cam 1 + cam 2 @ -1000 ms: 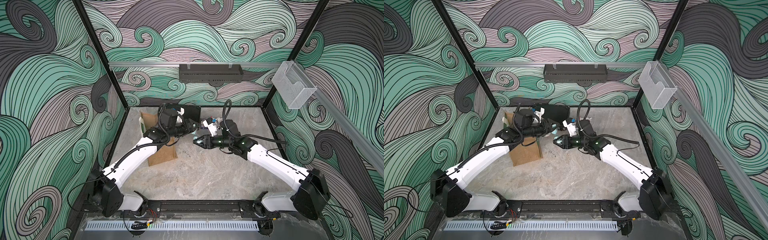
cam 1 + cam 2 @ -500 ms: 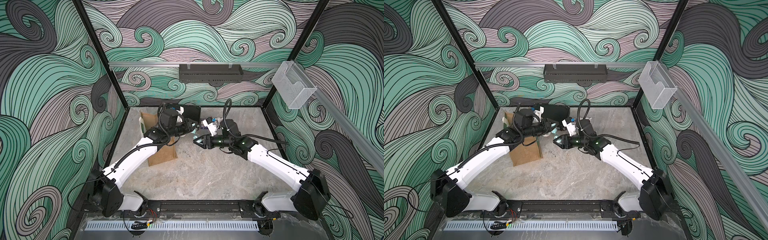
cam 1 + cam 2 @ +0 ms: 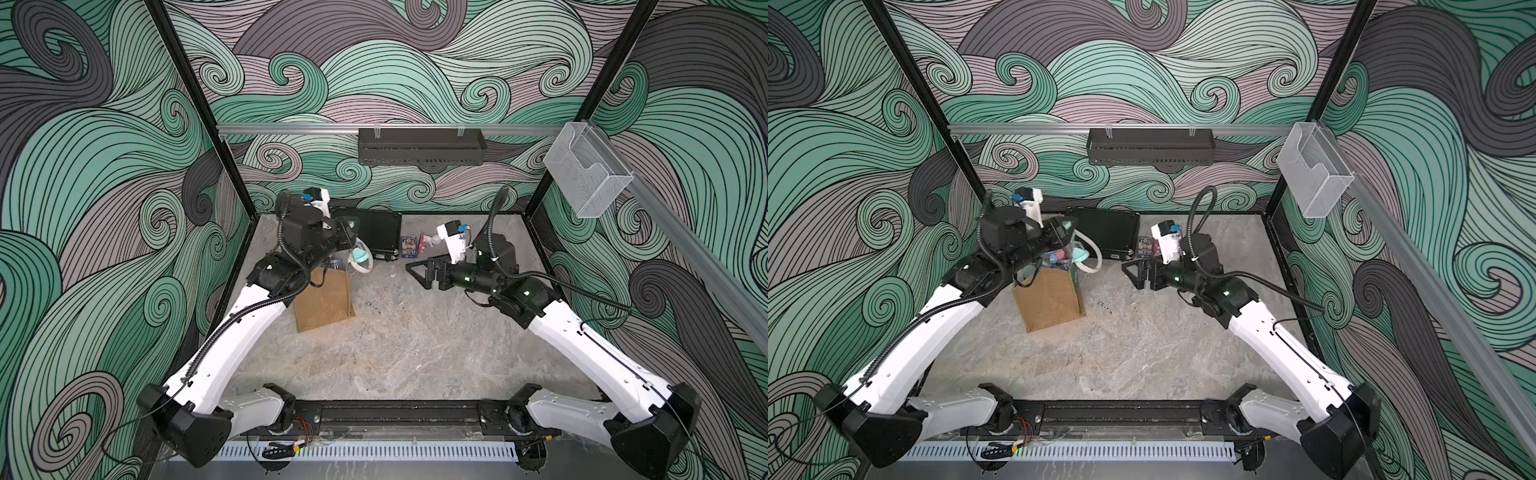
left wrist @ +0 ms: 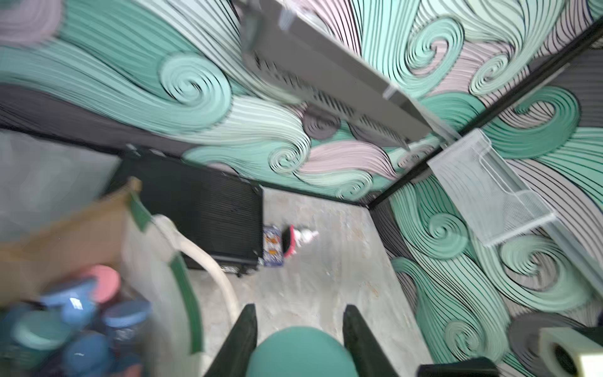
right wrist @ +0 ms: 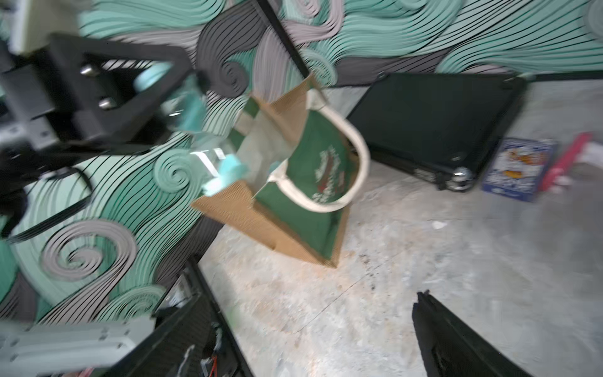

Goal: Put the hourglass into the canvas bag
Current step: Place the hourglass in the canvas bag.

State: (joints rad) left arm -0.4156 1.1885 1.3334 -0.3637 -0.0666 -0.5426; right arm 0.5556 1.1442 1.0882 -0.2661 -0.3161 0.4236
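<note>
The hourglass (image 4: pixel 300 352), clear glass with teal end caps, sits between the fingers of my left gripper (image 4: pixel 300 310), which is shut on it. In the right wrist view the hourglass (image 5: pixel 225 173) hangs tilted, its lower cap at the mouth of the canvas bag (image 5: pixel 313 169). In both top views the canvas bag (image 3: pixel 324 303) (image 3: pixel 1050 303) stands upright at the left, under my left gripper (image 3: pixel 347 237). Blue and pink lids (image 4: pixel 85 303) lie inside the bag. My right gripper (image 3: pixel 417 272) hovers right of the bag, open and holding nothing.
A flat black case (image 3: pixel 374 237) lies against the back wall. Beside it are a small printed box (image 3: pixel 408 248) and a red and white object (image 3: pixel 428 241). On the back wall hangs a black tray (image 3: pixel 419 145); a clear holder (image 3: pixel 590 178) is mounted on the right wall.
My right gripper has gone from half open to wide open and drawn back to the right, away from the left gripper. The left gripper has closed slightly on the hourglass.
</note>
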